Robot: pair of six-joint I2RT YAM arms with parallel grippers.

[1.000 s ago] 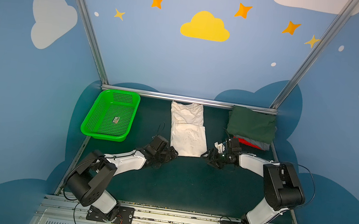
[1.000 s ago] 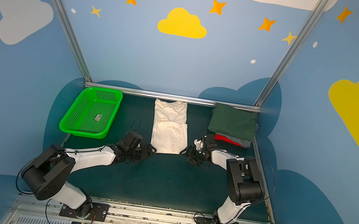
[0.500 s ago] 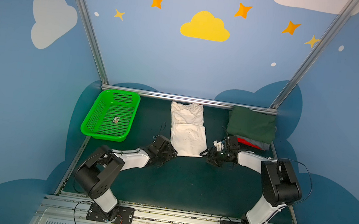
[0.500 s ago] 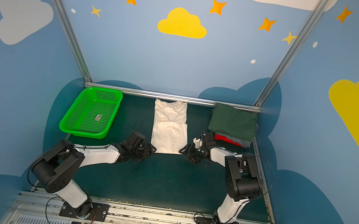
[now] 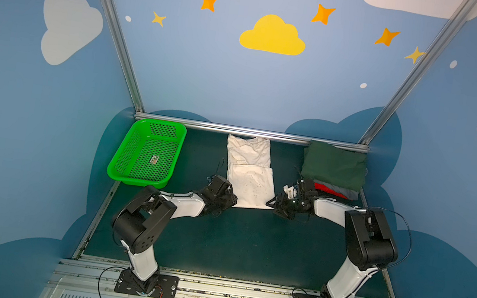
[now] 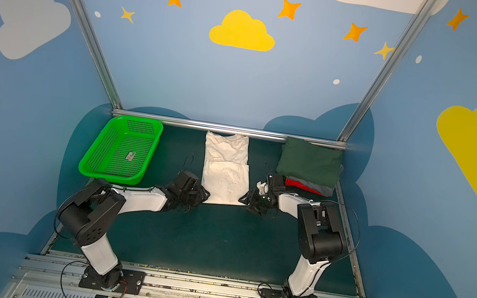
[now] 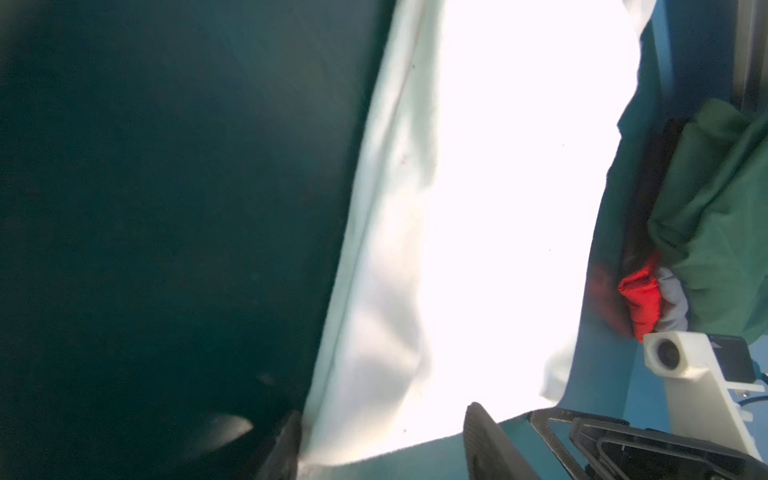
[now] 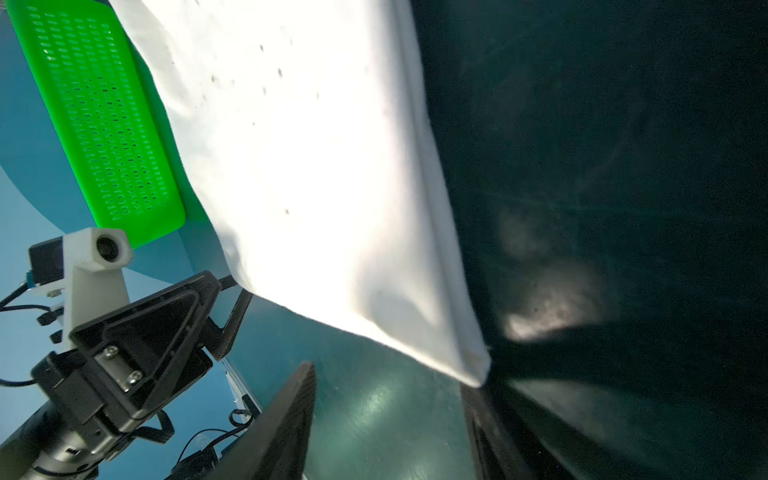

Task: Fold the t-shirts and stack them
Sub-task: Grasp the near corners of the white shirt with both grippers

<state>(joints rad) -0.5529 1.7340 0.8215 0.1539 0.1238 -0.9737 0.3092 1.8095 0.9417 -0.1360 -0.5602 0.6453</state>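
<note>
On my tabletop (image 5: 233, 244), the bright green perforated plastic basket (image 5: 131, 150) sits in the far left corner. The cream-white cotton t-shirt (image 5: 250, 177) lies at the middle of the far edge and reaches toward the centre. A stack stands in the far right corner: the folded dark green t-shirt (image 5: 334, 168) on top, the folded grey t-shirt (image 5: 340, 190) and the folded red t-shirt (image 5: 324, 187) beneath it. My left gripper (image 5: 231, 199) is at the cream-white cotton t-shirt's near left corner, my right gripper (image 5: 272, 203) at its near right corner.
</note>
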